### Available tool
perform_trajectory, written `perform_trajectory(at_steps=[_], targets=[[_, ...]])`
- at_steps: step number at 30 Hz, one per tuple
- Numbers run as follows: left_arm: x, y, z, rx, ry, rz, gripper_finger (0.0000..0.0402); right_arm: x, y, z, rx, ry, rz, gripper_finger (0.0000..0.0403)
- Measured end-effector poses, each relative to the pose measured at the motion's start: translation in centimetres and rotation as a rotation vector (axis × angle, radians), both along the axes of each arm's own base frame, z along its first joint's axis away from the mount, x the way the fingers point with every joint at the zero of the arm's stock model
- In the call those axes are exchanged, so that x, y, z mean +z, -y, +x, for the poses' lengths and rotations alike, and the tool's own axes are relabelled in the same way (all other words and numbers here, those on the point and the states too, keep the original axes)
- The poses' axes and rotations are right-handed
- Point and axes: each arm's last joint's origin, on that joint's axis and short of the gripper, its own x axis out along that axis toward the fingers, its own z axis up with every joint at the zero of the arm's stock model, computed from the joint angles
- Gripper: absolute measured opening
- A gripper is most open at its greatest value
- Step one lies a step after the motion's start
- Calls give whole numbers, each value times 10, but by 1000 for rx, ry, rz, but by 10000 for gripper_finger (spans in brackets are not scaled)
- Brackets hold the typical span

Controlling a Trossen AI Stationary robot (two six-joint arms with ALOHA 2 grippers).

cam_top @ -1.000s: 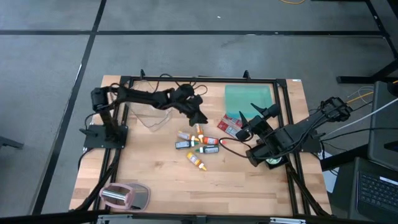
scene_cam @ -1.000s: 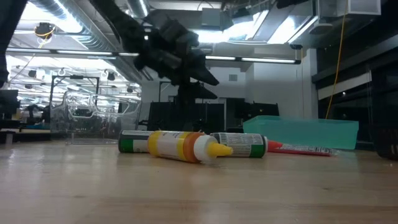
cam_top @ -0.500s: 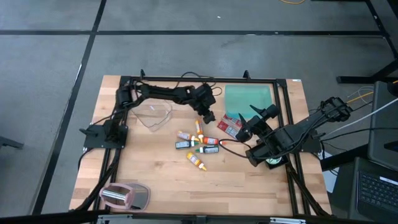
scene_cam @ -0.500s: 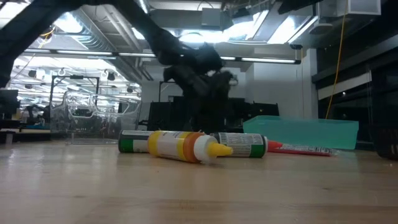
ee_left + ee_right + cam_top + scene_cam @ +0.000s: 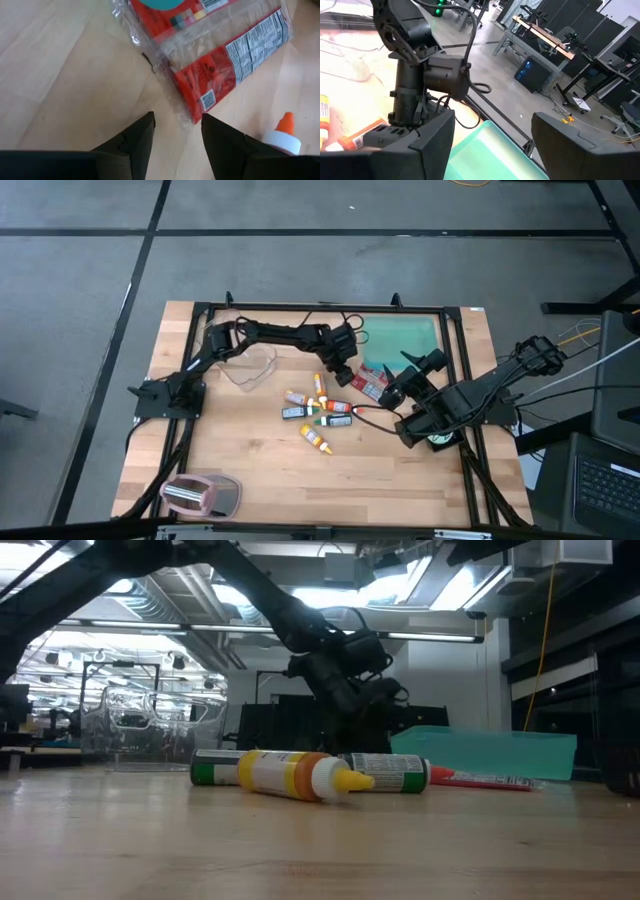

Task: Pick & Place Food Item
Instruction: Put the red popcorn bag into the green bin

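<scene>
left gripper (image 5: 177, 131): jaws spread over crinkly red snack packet (image 5: 220, 75) | right gripper (image 5: 492, 137): jaws spread, empty

The pale wooden table top (image 5: 250, 450) is evenly and brightly lit from above, and only short, soft shadows are cast. In the low view, glare is thrown across the upper frame by white ceiling strip lights (image 5: 430, 637), and the near table surface is blurred. The clear crinkled plastic wrapper (image 5: 165, 45) is marked by small highlights.
</scene>
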Motion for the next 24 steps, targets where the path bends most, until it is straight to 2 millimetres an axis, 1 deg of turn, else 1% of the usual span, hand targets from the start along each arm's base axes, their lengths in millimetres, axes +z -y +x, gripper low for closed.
perform_trajectory(at_steps=[2, 11, 16, 20, 22, 24], targets=[[-4, 2, 3, 9, 11, -5, 164, 0, 0, 0, 1, -4, 2, 258], [-4, 4, 9, 37, 57, -13, 164, 0, 0, 0, 1, -2, 6, 258], [-7, 9, 13, 40, 74, 5, 161, 0, -1, 1, 2, 4, 11, 258], [-8, 12, 14, 21, 68, 67, 137, -1, -1, 1, 3, -5, 24, 258], [-8, 12, 14, 13, 72, 74, 113, -1, -1, 1, 4, -10, 29, 258], [-9, 11, 13, -1, 76, 89, 80, -1, -1, 1, 4, -10, 29, 258]])
